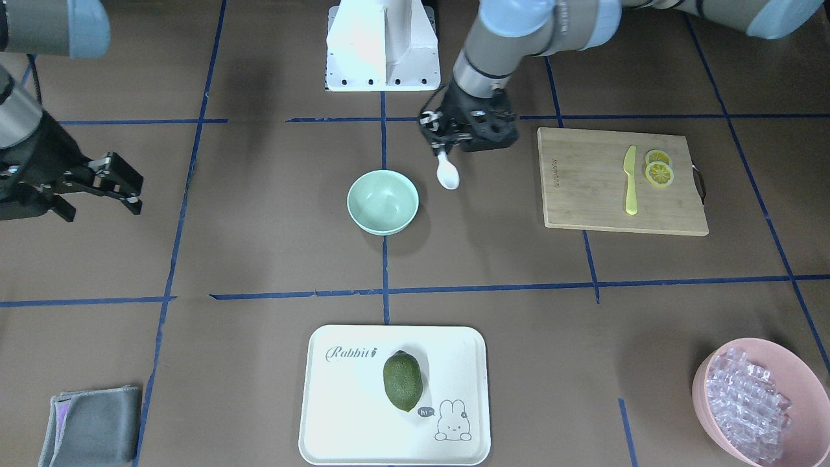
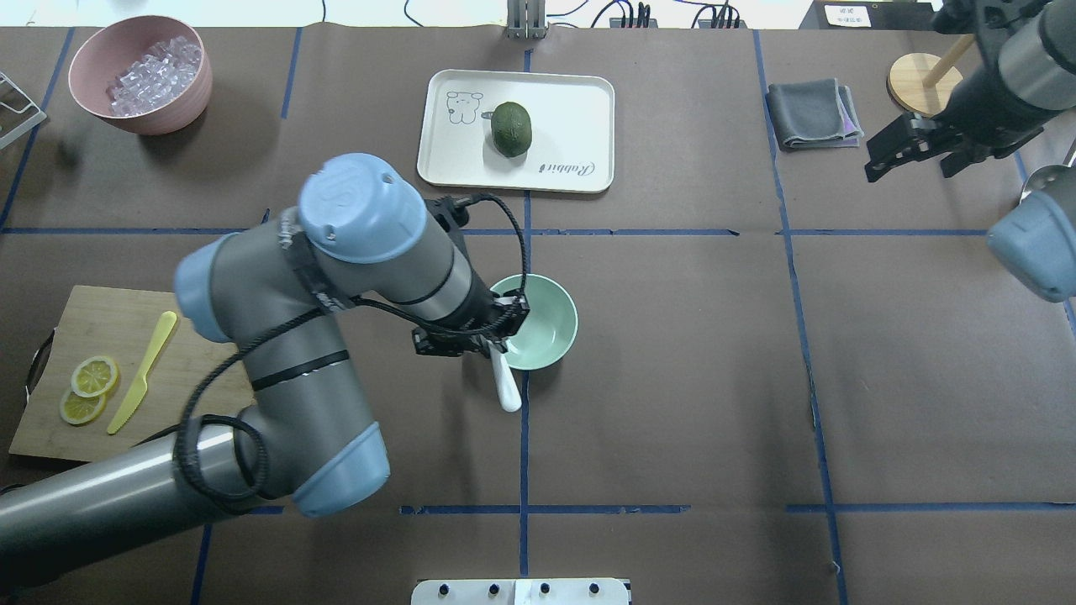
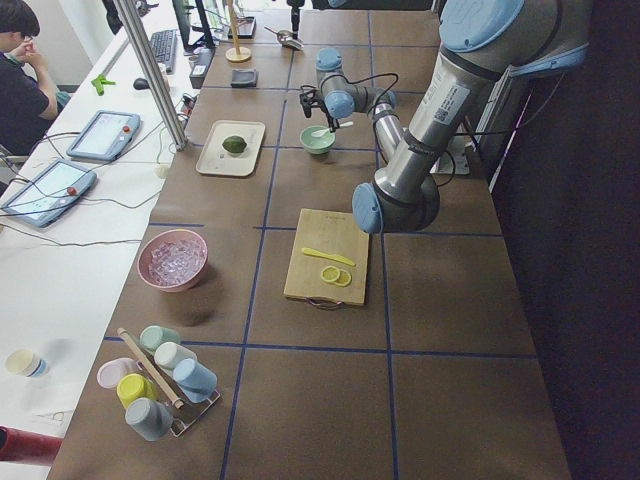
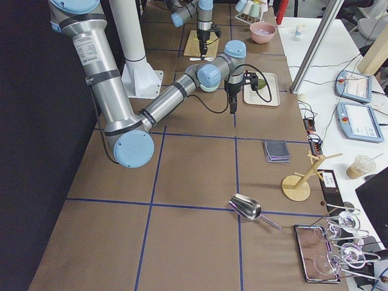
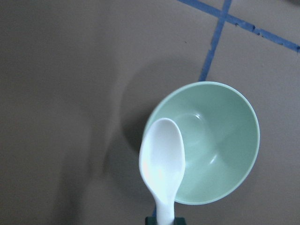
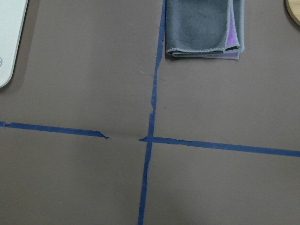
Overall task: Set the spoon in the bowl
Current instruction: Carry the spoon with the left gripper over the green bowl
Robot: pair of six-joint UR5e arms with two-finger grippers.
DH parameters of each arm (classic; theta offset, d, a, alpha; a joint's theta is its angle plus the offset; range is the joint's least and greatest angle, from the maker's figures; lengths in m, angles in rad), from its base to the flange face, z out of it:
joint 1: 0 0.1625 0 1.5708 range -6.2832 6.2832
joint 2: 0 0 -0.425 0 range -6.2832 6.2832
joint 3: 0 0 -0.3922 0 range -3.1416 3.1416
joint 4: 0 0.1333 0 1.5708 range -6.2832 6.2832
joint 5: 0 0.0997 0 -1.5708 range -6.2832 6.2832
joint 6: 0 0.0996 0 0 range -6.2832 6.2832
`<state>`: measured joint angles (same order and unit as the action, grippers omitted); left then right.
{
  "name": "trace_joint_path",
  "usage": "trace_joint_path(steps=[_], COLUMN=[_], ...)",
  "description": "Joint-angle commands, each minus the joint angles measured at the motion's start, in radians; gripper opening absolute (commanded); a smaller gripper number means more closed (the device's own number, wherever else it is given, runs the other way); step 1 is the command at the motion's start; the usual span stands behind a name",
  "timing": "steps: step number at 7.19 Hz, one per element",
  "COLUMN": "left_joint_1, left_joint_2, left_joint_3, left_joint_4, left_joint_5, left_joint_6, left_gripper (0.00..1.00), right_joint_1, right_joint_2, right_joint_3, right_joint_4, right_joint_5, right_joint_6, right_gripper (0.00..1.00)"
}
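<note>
The white spoon [image 1: 447, 174] hangs from my left gripper [image 1: 446, 137], which is shut on its handle above the table. The mint-green bowl [image 1: 382, 201] stands on the table just beside it. In the left wrist view the spoon's scoop [image 5: 161, 161] lies over the near rim of the bowl [image 5: 220, 140]. In the overhead view the spoon [image 2: 507, 386] points down from the gripper [image 2: 492, 336] at the bowl's [image 2: 551, 323] left edge. My right gripper [image 1: 123, 188] is open and empty, far off to the side.
A wooden cutting board [image 1: 583, 188] with a yellow knife [image 1: 630, 172] and lemon slices lies on my left. A white tray [image 1: 350, 415] holds a green avocado. A pink bowl [image 1: 700, 389] of clear cubes and a grey cloth [image 1: 94, 425] sit at the far corners.
</note>
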<state>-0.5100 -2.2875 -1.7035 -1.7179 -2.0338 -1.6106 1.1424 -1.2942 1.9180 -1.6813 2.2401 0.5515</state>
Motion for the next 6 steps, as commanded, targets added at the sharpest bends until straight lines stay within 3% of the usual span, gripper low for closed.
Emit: trace_joint_path(steps=[1,3,4,5,6], left_joint_1=[0.015,0.015,0.015,0.015,0.015], left_joint_2=[-0.044,-0.052,-0.056,-0.055,-0.058], left_joint_3=[0.091,0.093,0.094,0.094,0.094], left_joint_4=[-0.066,-0.066,-0.066,-0.068,-0.068], left_joint_5=[0.015,0.015,0.015,0.017,0.03], left_joint_6=[-0.035,-0.037,-0.034,-0.026,-0.026], left_gripper=[0.0,0.01,0.18,0.9,1.0], right_joint_1=[0.066,0.083,0.088,0.098,0.1], right_joint_2=[-0.027,-0.036,-0.039,-0.049,-0.051], right_joint_3=[-0.028,-0.03,-0.03,-0.03,-0.03], right_joint_4=[0.0,0.0,0.0,0.0,0.0], right_joint_5=[0.041,0.055,0.055,0.059,0.061], right_joint_6=[-0.092,-0.1,-0.113,-0.123,-0.125], right_gripper=[1.0,1.0,1.0,1.0,1.0])
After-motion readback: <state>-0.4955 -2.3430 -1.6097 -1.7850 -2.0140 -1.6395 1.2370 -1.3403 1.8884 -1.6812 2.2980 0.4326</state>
